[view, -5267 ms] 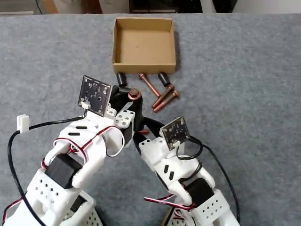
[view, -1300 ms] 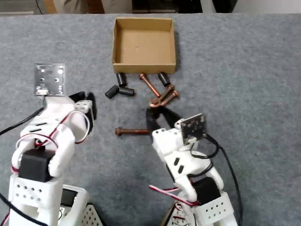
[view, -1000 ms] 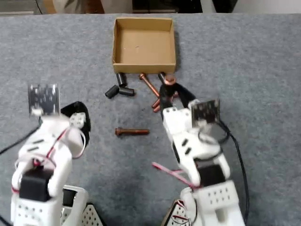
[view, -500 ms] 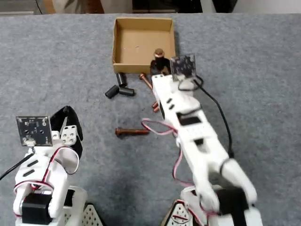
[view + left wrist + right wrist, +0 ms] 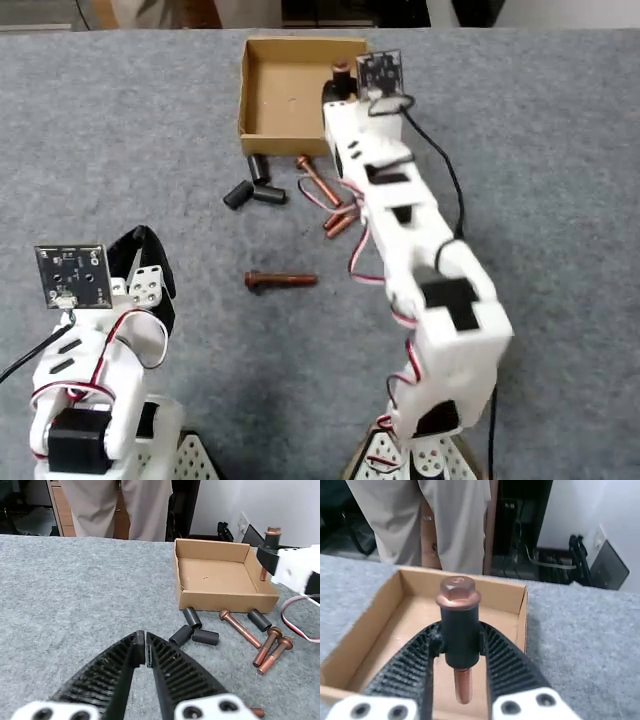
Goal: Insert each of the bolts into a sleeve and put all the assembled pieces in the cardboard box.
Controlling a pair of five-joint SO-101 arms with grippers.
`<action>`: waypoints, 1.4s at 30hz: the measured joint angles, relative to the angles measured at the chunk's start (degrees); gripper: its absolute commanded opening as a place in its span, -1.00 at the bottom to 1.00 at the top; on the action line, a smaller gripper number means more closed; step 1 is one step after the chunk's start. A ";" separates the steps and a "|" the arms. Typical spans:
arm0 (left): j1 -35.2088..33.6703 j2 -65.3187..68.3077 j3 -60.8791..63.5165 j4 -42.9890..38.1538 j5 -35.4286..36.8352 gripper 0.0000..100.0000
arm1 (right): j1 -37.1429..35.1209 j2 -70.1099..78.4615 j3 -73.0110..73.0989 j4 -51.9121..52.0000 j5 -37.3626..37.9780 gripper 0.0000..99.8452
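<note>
We see the sleeved bolt [image 5: 459,630] upright above the cardboard box [image 5: 285,143], the right gripper [image 5: 459,642] clamped snugly on its black sleeve. Loose sleeves [image 5: 258,168] and bolts [image 5: 318,181] lie on the grey mat [image 5: 560,200] just before the box; a lone bolt [image 5: 280,281] lies farther off. The left gripper [image 5: 140,649] hangs near its base, fingers pressed together, holding nothing.

We logged: cardboard box [image 5: 290,95], right wall hidden under right arm [image 5: 400,200]; held bolt [image 5: 458,596], mid-shank hidden inside sleeve [image 5: 461,635]; loose bolt [image 5: 256,712], mostly behind left gripper [image 5: 144,641]
</note>
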State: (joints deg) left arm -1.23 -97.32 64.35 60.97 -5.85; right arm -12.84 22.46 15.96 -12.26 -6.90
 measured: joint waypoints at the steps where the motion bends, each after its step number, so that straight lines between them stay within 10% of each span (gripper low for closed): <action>1: 0.00 0.00 0.70 0.00 0.00 -0.96 | 0.00 2.20 -2.90 1.41 0.00 -1.00; 24: 0.00 0.09 2.11 -0.35 0.00 -0.96 | 0.00 57.41 -94.24 44.13 0.00 -0.97; 42: 0.44 0.09 3.78 -0.53 0.00 -0.96 | -0.09 59.43 -98.02 47.82 0.00 -1.00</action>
State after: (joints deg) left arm -0.79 -97.23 68.13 60.44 -5.85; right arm -12.92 81.89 -82.07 35.56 -6.90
